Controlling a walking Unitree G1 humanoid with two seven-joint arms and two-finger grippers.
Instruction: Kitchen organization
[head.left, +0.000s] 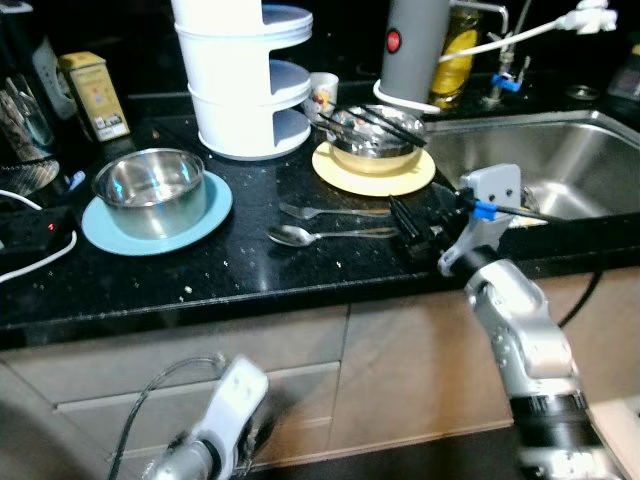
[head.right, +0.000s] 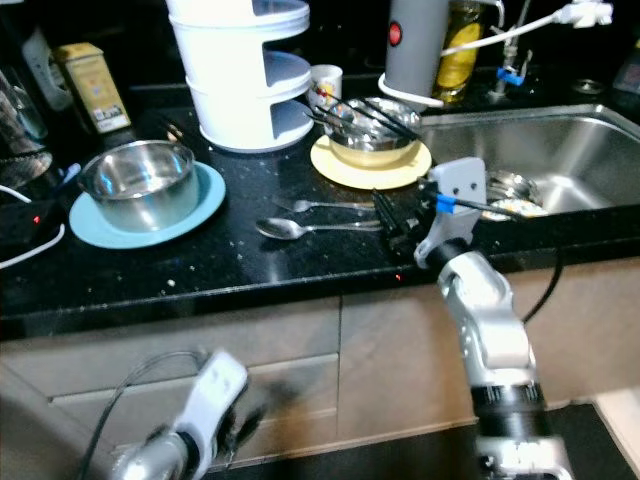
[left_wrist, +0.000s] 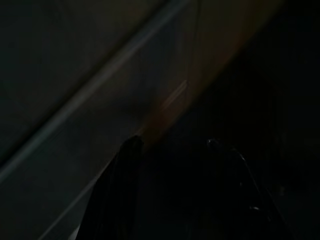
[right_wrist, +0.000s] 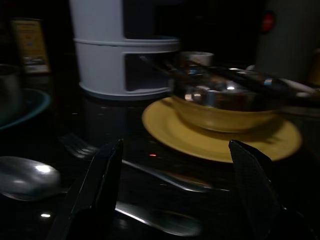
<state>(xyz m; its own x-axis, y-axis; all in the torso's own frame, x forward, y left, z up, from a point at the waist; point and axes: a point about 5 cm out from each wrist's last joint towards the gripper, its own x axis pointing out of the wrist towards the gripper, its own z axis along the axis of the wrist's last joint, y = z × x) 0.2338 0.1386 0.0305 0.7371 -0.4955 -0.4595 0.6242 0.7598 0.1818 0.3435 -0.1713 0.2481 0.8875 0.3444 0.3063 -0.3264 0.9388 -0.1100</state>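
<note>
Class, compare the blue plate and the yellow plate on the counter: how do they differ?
The blue plate sits toward the robot's left; the yellow plate sits beside the sink. The blue plate's steel bowl looks empty; the yellow plate's bowl has chopsticks across it. Both are round and carry one bowl.

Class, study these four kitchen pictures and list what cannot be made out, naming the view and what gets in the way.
- Left gripper, left wrist view: darkness hides whether its fingers are open.
- White tiered rack, left eye view: its top is cut off by the picture's upper edge.
- Yellow box, left eye view: print too small to read.
- Contents of the bowl on the yellow plate, right wrist view: blurred and dim.
</note>
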